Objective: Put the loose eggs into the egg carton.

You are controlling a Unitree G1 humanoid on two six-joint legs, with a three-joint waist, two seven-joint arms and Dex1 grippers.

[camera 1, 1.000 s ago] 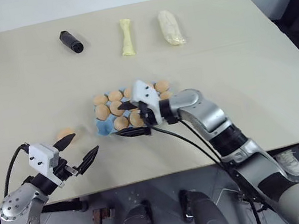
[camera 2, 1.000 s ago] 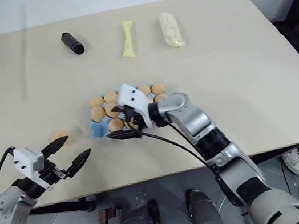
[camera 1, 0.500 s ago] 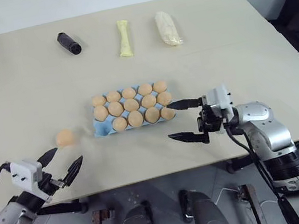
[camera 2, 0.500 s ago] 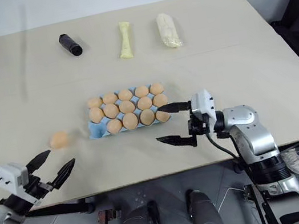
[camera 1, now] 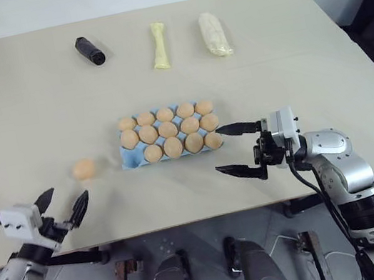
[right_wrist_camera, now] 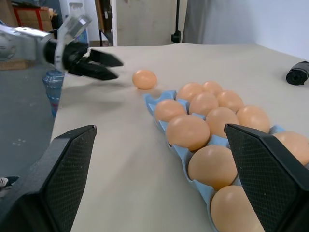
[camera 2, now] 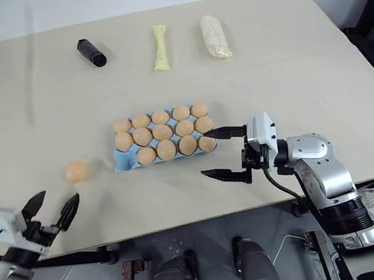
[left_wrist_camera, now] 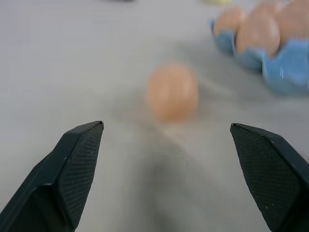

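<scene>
Head views: egg carton (camera 1: 169, 138) sat mid-bench, fourteen cups filled, near-left cup vacant; one loose egg (camera 1: 84, 168) lay beside it.

Left wrist view: left gripper (left_wrist_camera: 169, 164), jaws spread, faced the egg, seemingly lined up for pickup.

Right wrist view: right gripper (right_wrist_camera: 159, 169), jaws spread, empty, parked beside the carton.

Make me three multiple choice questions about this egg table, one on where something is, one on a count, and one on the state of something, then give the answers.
1. Where is the loose egg?
A. on the table to the left of the egg carton
B. between the two wrapped rolls
C. in the right end effector

2. How many cups in the carton are bare?
A. none
B. one
C. five

3. How is the left end effector?
A. shut on an egg
B. open, holding nothing
C. shut and bare

Answers: 1 A, the egg lies alone on the tabletop beside the carton's left end. 2 B, only the near left corner cup shows blue. 3 B, its fingers stand apart with the egg ahead of them.
</scene>
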